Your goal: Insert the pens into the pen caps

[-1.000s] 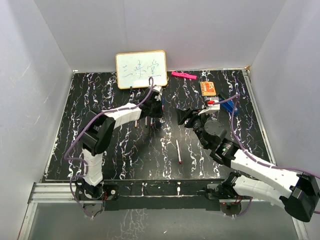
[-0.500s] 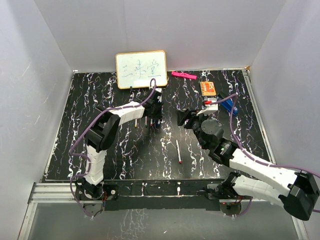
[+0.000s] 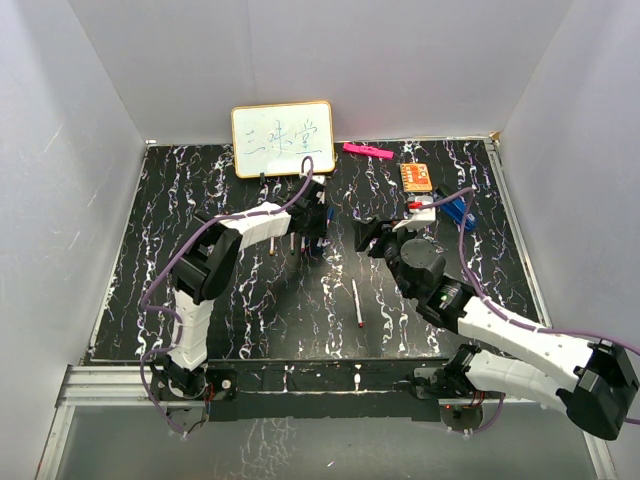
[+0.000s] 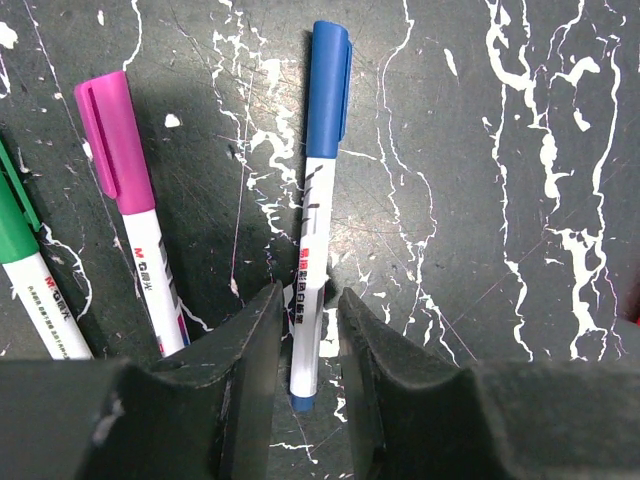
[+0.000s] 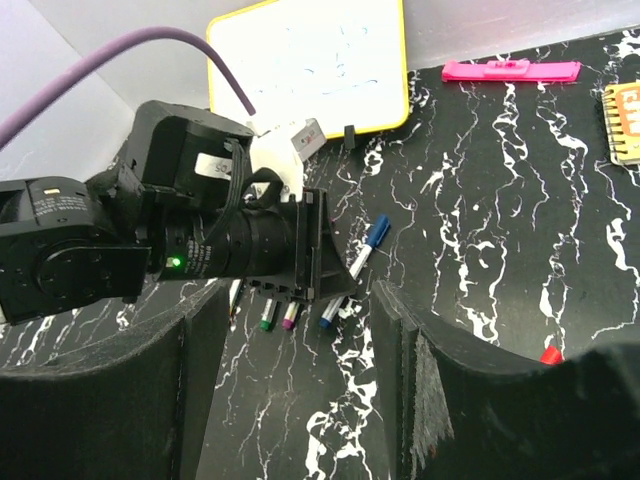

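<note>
At the far middle of the table (image 3: pixel 200 180), just in front of the whiteboard (image 3: pixel 283 138), I have the left gripper (image 4: pixel 310 300) down over a row of pens. Its fingers (image 4: pixel 250 370) stand a little apart, astride the tail end of the blue pen (image 4: pixel 310 250), which lies flat on the tabletop. A sliver of gap shows on the pen's right side, so I record no hold on it.

Caps and their contents, from the left wrist view:
- The blue cap (image 4: pixel 328 90) is seated on the far end of the blue pen.
- The magenta cap (image 4: pixel 112 140) is seated on a second pen (image 4: pixel 155 270), just left of the blue one.
- The green cap (image 4: pixel 12 225) is on a third pen (image 4: pixel 45 300) at the left edge of the view, only partly visible.

The three white barrels lie side by side, near one another but not touching.

The right gripper (image 5: pixel 300 360) hangs above the table to the right of that group, facing it. Its jaws are wide, with nothing between them.

One red-tipped pen (image 3: pixel 356 303) lies alone and uncapped between the two arms, nearer their bases and well apart from the row. I note a small red piece (image 5: pixel 549 354) beside the right gripper's finger; whether it is a cap I cannot tell. Toward the back edge lie the pink flat bar and the orange card (image 3: pixel 416 177), apart from both grippers.
</note>
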`<state>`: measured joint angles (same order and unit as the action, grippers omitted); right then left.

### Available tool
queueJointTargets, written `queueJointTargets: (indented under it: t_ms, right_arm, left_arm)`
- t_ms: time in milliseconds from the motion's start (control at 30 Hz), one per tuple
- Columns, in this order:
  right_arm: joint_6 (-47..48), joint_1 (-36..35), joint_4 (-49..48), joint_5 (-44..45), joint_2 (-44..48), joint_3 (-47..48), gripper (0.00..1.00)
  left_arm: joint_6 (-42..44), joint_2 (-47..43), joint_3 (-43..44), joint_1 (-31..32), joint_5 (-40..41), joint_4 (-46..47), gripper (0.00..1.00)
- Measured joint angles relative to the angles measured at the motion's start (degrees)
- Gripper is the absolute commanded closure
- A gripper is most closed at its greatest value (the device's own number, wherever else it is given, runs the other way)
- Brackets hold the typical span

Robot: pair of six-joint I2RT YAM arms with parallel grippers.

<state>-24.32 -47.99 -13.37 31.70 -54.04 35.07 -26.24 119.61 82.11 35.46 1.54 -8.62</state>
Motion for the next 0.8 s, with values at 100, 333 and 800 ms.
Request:
queueJointTargets:
  t_ms: [100,333,800]
  right_arm:
    - [0.0,0.0,1.4,0.6,-0.3,0.0,0.44]
    - [-2.0,0.0,11.8,2.2,-4.2,0.7,0.44]
    - [-11.8,-0.8,24.9,-7.3,-8.3,-1.6,0.48]
  left_arm:
    - [0.0,0.0,0.0,0.0,0.0,0.0,0.71]
    - [0.1,-1.4,-0.9,0.0,0.1,-0.8,0.69]
    - [-0.2,-26.6,-14.1,0.2,0.2,1.1,0.67]
